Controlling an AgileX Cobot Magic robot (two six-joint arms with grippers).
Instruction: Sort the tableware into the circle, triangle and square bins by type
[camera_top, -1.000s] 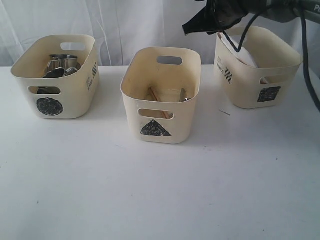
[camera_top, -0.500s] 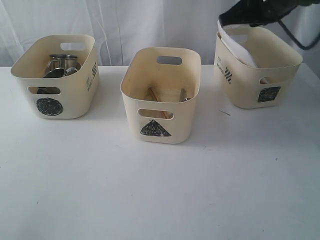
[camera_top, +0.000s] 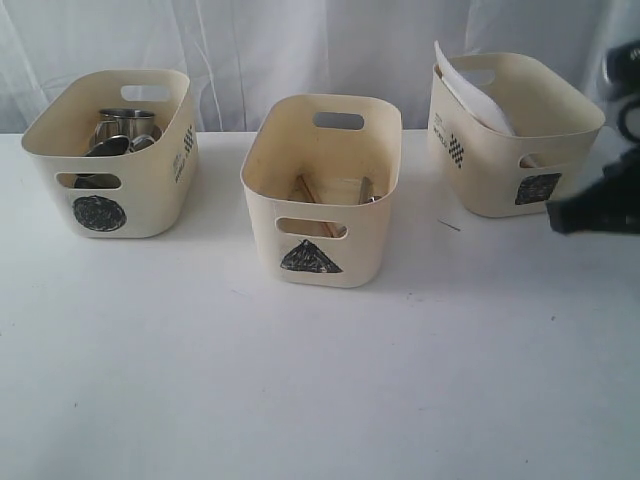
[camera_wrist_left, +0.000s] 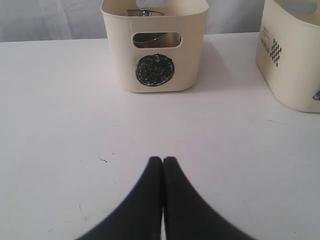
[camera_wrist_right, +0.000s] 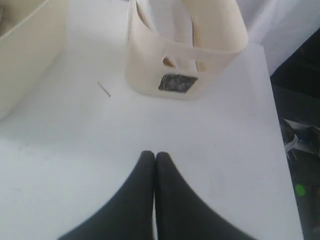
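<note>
Plate (camera_top: 470, 95) is leaning inside the square bin (camera_top: 515, 140); the right gripper (camera_wrist_right: 154, 156), jaws clenched and empty, is withdrawing from above that bin. The left gripper (camera_wrist_left: 162, 161) is resting, jaws clenched. Sorting is looking complete.

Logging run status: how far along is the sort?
Looks essentially done. The steel mugs sit in the circle bin, wooden chopsticks lie in the triangle bin, and the white plate leans in the square bin. In hand: nothing; the left gripper and right gripper have jaws shut, empty. Left: no tableware shows on the table, though bin contents are only partly visible.
</note>
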